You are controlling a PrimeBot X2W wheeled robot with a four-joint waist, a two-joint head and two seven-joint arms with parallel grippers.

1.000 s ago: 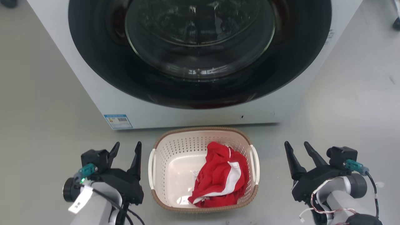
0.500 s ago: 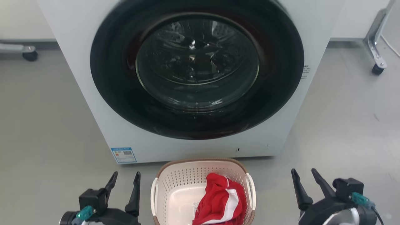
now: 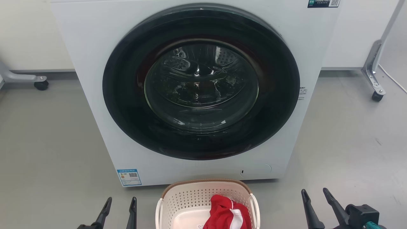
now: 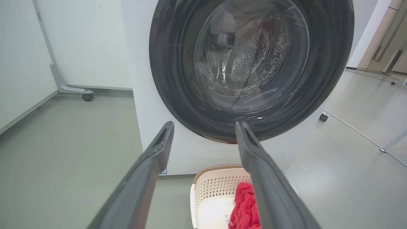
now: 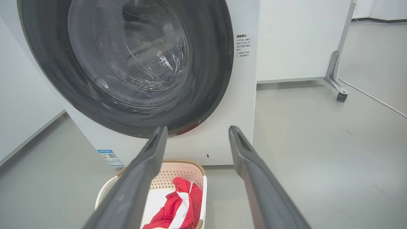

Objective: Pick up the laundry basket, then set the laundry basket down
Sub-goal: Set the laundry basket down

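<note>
At the near edge the left hand (image 3: 120, 205) and right hand (image 3: 315, 197) stand with fingers well parted, holding nothing, one either side of the laundry basket (image 3: 190, 198) and apart from it. The basket sits on the grey floor (image 3: 47, 152), a red and white garment (image 3: 224, 213) inside. Just behind it stands the white washer (image 3: 92, 63), its round door (image 3: 201, 81) shut

A white front-loading washing machine (image 3: 92, 63) stands on a smooth grey floor (image 3: 47, 143), its round dark door (image 3: 200, 82) shut. A pale wall (image 3: 28, 31) runs behind it. The left castor leg (image 3: 40, 84) and the right castor leg (image 3: 377, 96) flank it at the far side, and a white cable (image 3: 392, 79) trails beside the right one.
</note>
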